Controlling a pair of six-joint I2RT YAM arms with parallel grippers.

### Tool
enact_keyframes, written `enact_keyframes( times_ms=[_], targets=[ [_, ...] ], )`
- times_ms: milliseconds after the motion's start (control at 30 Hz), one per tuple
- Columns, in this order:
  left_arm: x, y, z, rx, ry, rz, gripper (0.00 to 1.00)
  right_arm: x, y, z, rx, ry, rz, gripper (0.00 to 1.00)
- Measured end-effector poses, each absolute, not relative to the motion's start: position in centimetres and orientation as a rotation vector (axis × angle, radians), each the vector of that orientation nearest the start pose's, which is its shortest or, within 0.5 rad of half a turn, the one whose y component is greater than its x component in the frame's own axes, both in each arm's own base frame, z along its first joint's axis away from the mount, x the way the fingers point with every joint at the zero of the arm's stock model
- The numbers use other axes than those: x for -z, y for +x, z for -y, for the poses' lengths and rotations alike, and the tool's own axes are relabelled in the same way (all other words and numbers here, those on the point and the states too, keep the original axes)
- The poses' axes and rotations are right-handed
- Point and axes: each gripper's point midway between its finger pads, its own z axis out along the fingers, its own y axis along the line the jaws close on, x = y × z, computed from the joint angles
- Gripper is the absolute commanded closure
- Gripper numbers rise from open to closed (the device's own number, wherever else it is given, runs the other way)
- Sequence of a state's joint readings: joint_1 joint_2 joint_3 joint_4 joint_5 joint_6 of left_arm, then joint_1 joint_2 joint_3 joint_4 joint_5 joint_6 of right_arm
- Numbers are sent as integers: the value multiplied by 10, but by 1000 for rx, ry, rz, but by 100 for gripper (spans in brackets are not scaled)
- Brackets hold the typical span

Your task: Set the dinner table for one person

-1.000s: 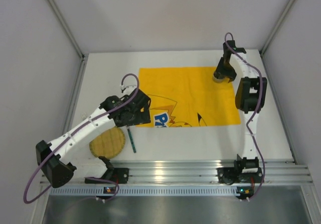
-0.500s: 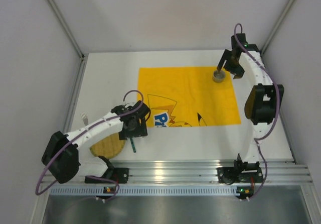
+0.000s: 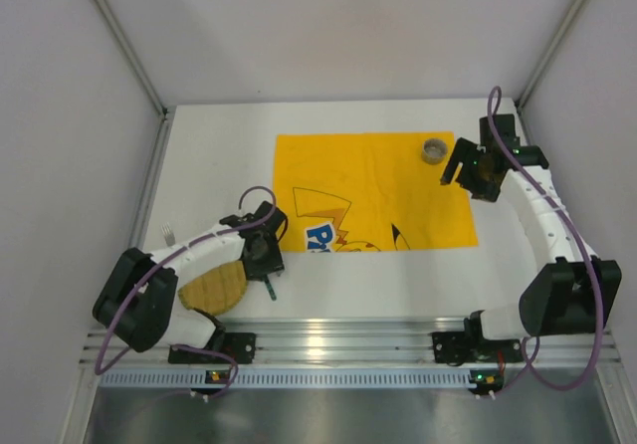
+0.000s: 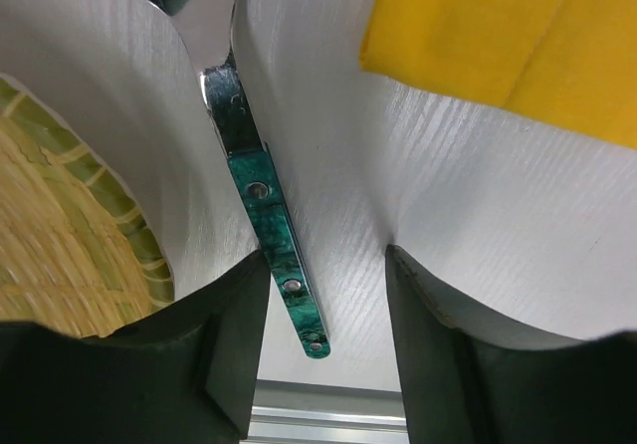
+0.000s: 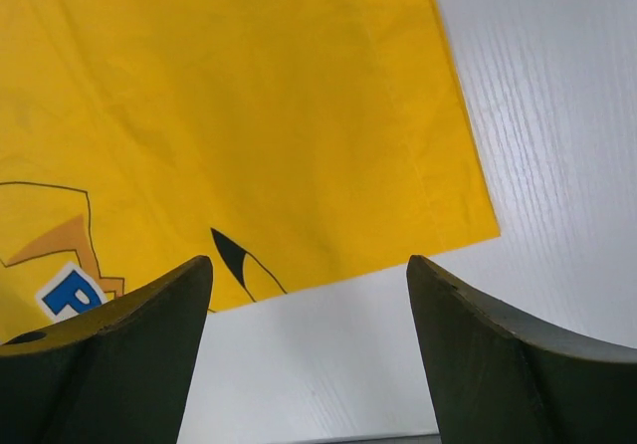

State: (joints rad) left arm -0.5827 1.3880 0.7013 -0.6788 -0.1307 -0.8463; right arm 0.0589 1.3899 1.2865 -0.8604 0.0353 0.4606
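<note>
White table point(image 4: 478, 215): matt, fine grain-like texture. Placemat point(image 5: 249, 115): yellow cloth, matt, stitched hem. Utensil point(image 4: 231, 115): polished shiny metal, with a glossy marbled green handle point(image 4: 282, 260) and metal rivets. Round mat point(image 4: 60, 245): woven straw-like, rough. Left end effector point(image 4: 323, 270): black, matt, plastic-looking.

Finding: one legible mark, a blue capital P point(image 5: 72, 293) on a white patch, printed on the yellow cloth point(image 5: 249, 115), lower left of the right wrist frame. In the top view it sits at frame centre, and the letters after it are unreadable. No other text.
</note>
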Motion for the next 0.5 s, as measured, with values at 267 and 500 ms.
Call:
enact_keyframes(
  times_ms=[267,500],
  targets=[
    [-7,185,125,107,-466,-2881,100,-182,322,-33,-172,507,-2480,22],
    [-16,196,126,74,-439,-2872,100,-191,311,-37,-221,495,-2452,22]
  ],
)
